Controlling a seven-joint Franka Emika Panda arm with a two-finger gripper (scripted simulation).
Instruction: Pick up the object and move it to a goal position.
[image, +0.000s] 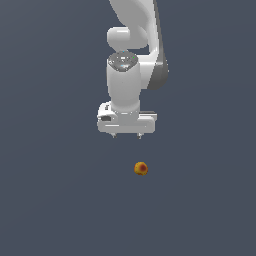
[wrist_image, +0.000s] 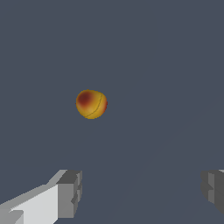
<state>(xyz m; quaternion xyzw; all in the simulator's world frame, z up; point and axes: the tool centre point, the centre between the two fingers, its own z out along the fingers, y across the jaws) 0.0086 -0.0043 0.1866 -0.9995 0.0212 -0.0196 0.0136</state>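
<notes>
Your pincer (image: 127, 135) hangs pointing straight down with its jaws spread wide and nothing between them; in the exterior view only the two short dark fingertips (image: 140, 135) peek out beneath the white crossbar of the hand. In the wrist view the grey finger pads (wrist_image: 70, 192) stand well apart at opposite sides of the picture, with bare surface between them. The ball (image: 141, 168) is not in your grip. It lies free on the dark grey-blue counter (image: 50, 200), below the pincer in the exterior view and a little toward the exterior view's right, roughly under the fingertip on that side rather than under the middle of the hand. There is a clear gap between the fingertips and the ball, so nothing is touching it. Through the wrist camera you see the ball (wrist_image: 91, 104) as a small round orange-yellow thing with a darker red patch on one side and a thin seam line curving across it, lying outside the space between the pads. Above the hand, the white arm (image: 132, 30) rises out of the picture.
</notes>
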